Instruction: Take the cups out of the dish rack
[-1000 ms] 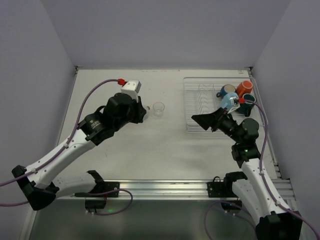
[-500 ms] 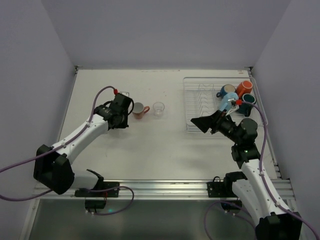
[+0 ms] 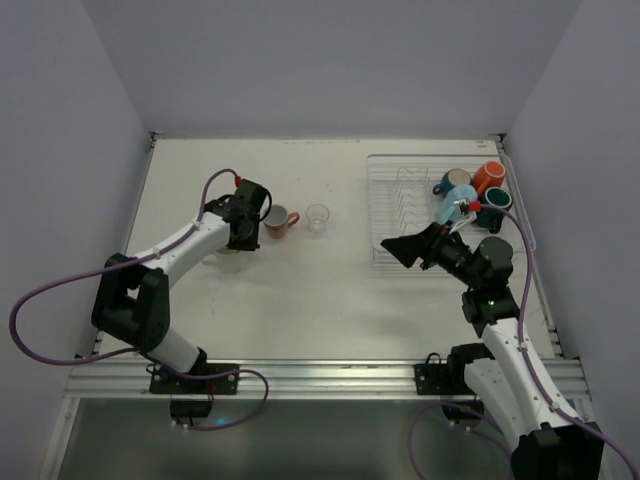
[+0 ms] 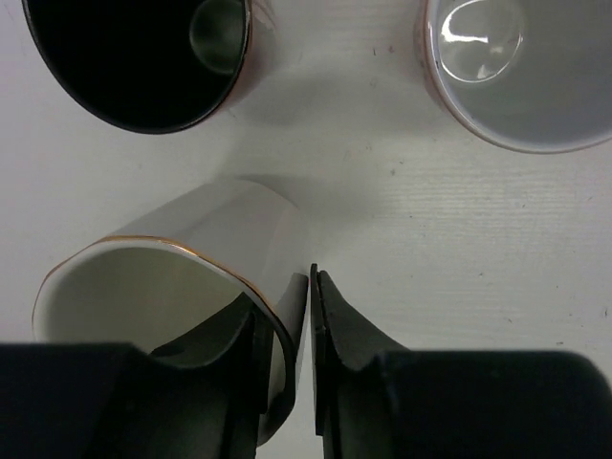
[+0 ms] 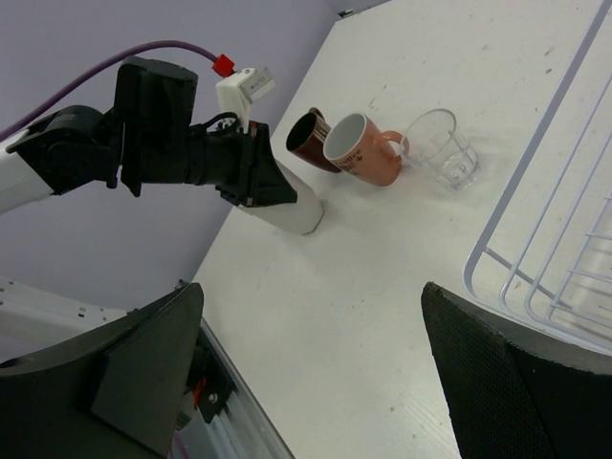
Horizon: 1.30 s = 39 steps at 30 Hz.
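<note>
White surface [image 3: 330,300]. The white cylindrical ceramic cup [image 4: 191,229] stands left of centre in the overhead view, with its long axis near vertical and its mouth upward, well apart from the white wire dish rack [image 3: 400,195]. Left claw [image 4: 282,289] is nearly closed, pinching the cup's rim wall. Right claw [image 3: 403,243] gapes wide, holding nothing.

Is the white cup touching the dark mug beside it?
Apart. The left wrist view shows bare table between the white cup and the dark mug.

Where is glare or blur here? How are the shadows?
Left wrist view: glare spot inside the salmon-pink mug; black fingers of the left gripper, pinching the white gold-rimmed mug, lose detail. Right wrist view: fingers of the right gripper slightly soft, clear glass tumbler sharp. Top view: shadows faint.
</note>
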### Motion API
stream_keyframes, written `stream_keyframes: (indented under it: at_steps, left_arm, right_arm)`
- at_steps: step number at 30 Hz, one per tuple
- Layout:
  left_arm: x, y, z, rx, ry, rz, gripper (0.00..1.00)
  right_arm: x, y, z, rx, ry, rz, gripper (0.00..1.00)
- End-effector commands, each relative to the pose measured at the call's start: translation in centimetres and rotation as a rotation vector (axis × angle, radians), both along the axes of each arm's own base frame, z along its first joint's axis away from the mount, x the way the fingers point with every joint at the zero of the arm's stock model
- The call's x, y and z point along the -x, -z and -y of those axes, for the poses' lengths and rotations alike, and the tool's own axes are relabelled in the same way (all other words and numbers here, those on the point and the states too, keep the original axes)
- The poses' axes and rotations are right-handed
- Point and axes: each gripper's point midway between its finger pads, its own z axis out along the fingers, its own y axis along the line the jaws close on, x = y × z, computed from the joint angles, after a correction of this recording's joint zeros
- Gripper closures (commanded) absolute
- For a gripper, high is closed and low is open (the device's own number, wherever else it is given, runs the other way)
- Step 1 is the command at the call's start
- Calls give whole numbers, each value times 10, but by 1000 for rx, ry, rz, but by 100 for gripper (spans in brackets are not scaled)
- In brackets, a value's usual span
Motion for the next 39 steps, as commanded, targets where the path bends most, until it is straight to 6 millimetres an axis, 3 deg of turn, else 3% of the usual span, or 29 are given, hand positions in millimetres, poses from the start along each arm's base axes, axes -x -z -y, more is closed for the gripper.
stream_keyframes:
  at_steps: [1,4,7,11,14,19,20,23,24,26,27,28,29,30,34,35,39]
  left_arm:
    - [-22,-17,1,20,19,90,73]
    - [-18,-13,-2,24,15,84,60]
    - [-14,-15,-5,18,11,88,39]
    - [-16,-33,-9,14,5,140,25]
    - [-24,-66,-5,51,15,228,17]
    - [-32,-167,16,228,86,491,0]
    - [-27,-200,27,308,138,579,0]
    - [-13,-234,42,412,238,677,0]
    - [2,-253,52,492,305,719,0]
    - [21,-261,67,592,388,738,0]
    - [43,-265,82,710,480,762,0]
    - [55,-267,88,766,523,776,0]
    - [63,-277,94,820,572,829,0]
    - [83,-267,100,877,636,809,0]
    - [100,-255,103,828,704,835,0]
    - [99,-241,99,747,687,840,0]
    - [106,-231,106,733,718,826,0]
  right_arm:
    - [-5,1,2,29,23,19,2]
    - [-8,1,4,37,40,20,1]
    - [-15,6,9,70,74,-2,1]
    - [-30,16,25,145,179,-36,3]
    - [-42,20,41,216,276,-58,4]
    - [-66,30,84,367,505,-121,5]
    - [-71,25,92,395,544,-112,4]
    - [-85,31,122,484,687,-156,1]
    - [-91,22,133,506,732,-148,1]
    - [-100,28,155,568,820,-197,1]
    - [-107,18,167,582,868,-185,1]
    - [-113,23,176,604,895,-213,1]
    - [-120,12,183,599,921,-206,1]
    - [-125,13,192,602,938,-221,1]
    - [-148,23,202,685,955,-274,1]
    - [-156,28,225,758,1009,-305,1]
    - [-162,34,236,802,1006,-342,1]
